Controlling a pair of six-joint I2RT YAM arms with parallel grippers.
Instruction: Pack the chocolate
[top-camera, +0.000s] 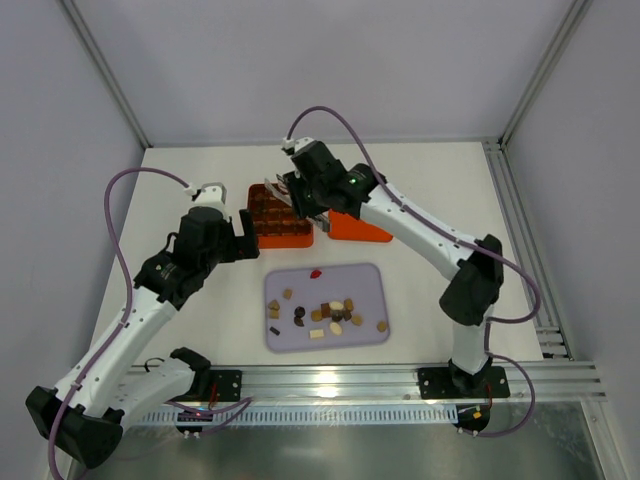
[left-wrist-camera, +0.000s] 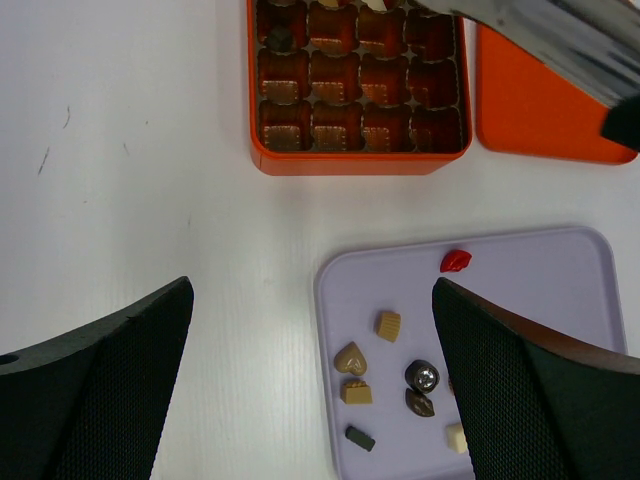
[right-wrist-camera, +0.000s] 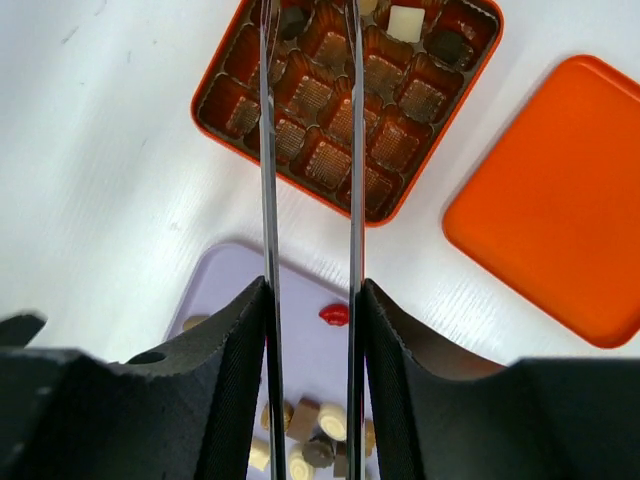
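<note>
Fingers (left-wrist-camera: 110, 380) of left gripper (left-wrist-camera: 310, 290) spread wide over bare table | right gripper (right-wrist-camera: 310, 20) parted above orange box (left-wrist-camera: 360, 162) | chocolate (left-wrist-camera: 388, 325) on tray

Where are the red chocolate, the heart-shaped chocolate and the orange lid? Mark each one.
red chocolate (left-wrist-camera: 455, 261), left wrist view, its middle.
heart-shaped chocolate (left-wrist-camera: 350, 357), left wrist view, its middle.
orange lid (right-wrist-camera: 556, 205), right wrist view, flat top.

Top centre of the left wrist view: an orange gridded box (left-wrist-camera: 355, 163), with a flat orange lid (left-wrist-camera: 530, 110) just right of it. A lavender tray (left-wrist-camera: 540, 290) lies lower right on the white table (left-wrist-camera: 130, 150).
</note>
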